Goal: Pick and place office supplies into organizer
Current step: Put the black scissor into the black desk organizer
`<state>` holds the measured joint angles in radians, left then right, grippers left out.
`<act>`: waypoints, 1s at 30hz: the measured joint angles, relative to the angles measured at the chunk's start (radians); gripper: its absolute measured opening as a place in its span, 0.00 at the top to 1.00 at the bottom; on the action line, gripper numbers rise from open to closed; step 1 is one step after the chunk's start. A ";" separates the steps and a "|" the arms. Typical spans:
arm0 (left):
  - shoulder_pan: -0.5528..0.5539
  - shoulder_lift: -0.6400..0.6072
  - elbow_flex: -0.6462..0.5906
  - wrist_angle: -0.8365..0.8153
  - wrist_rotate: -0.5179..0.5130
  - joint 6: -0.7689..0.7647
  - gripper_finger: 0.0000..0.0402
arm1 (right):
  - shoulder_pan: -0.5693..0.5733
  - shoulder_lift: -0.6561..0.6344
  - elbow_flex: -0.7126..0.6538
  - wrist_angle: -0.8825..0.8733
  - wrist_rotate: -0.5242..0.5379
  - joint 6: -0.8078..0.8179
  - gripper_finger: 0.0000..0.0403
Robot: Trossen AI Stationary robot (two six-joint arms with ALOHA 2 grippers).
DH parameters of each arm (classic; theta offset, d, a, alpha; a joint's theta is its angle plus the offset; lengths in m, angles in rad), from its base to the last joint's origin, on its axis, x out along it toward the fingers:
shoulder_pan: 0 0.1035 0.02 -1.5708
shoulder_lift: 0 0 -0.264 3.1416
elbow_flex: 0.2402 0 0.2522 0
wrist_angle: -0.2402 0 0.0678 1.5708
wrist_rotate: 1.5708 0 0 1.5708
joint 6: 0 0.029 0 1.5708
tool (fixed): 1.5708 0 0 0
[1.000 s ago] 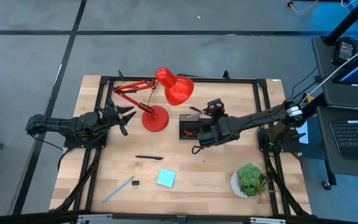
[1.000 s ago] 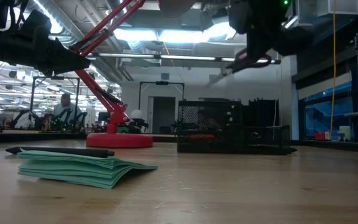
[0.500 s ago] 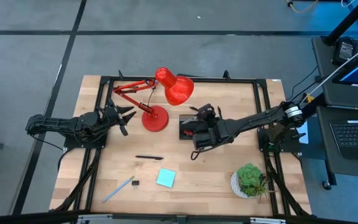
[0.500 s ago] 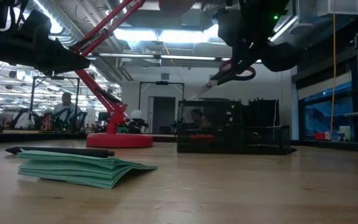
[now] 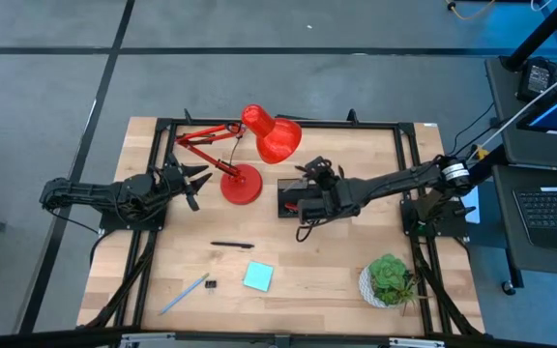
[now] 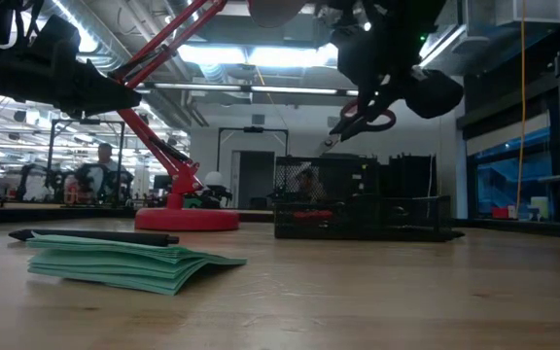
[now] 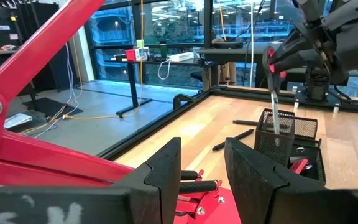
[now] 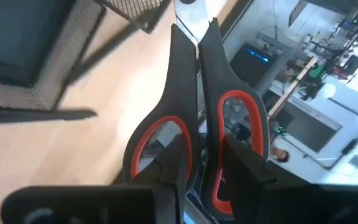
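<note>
My right gripper [image 5: 309,205] hangs over the black mesh organizer [image 5: 289,186] and is shut on the red-handled scissors [image 6: 363,121]. The blades slant down toward the organizer's tall mesh compartment [image 7: 284,134]. Whether the tip is inside it, I cannot tell. A small red piece [image 7: 297,165] lies in the low tray. A black pen [image 5: 231,246], a teal sticky pad [image 5: 257,277], a light-blue pen [image 5: 184,294] and a tiny black clip [image 5: 211,285] lie flat on the table. My left gripper [image 5: 194,182] waits open beside the lamp base. My right gripper holds the scissors by their handle end, pinched between the two fingers [image 8: 174,163] at the red-lined loops [image 8: 160,140]. The scissors run on ahead of the fingers, blades [image 8: 194,31] away from the wrist. They are lifted clear, the closed blades [image 6: 333,138] slanting down.
The red desk lamp [image 5: 259,145] stands left of the organizer, its round base [image 5: 241,184] between the two grippers. A potted plant [image 5: 390,277] sits at the near right corner. Bare wood lies between the organizer and the loose items nearer the front edge.
My right gripper has moved a little toward the table's left and stands over the organizer, still shut on the scissors. It has tipped, so the blades, almost level a second ago, now slant down toward the mesh compartment.
</note>
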<state>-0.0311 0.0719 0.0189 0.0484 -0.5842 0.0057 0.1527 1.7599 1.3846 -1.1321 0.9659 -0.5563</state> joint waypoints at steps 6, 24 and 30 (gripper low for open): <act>0.000 0.000 0.000 0.000 -0.001 0.000 0.71 | -0.001 0.000 0.000 0.024 0.034 -0.057 0.80; 0.000 0.000 0.000 0.000 -0.003 0.000 0.71 | 0.001 0.137 0.000 0.044 0.149 -0.127 0.80; 0.000 0.000 0.000 0.000 -0.003 0.000 0.71 | 0.002 0.137 0.000 0.073 0.126 -0.127 0.80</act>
<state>-0.0311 0.0719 0.0189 0.0486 -0.5877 0.0059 0.1543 1.8973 1.3846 -1.0595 1.0918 -0.6830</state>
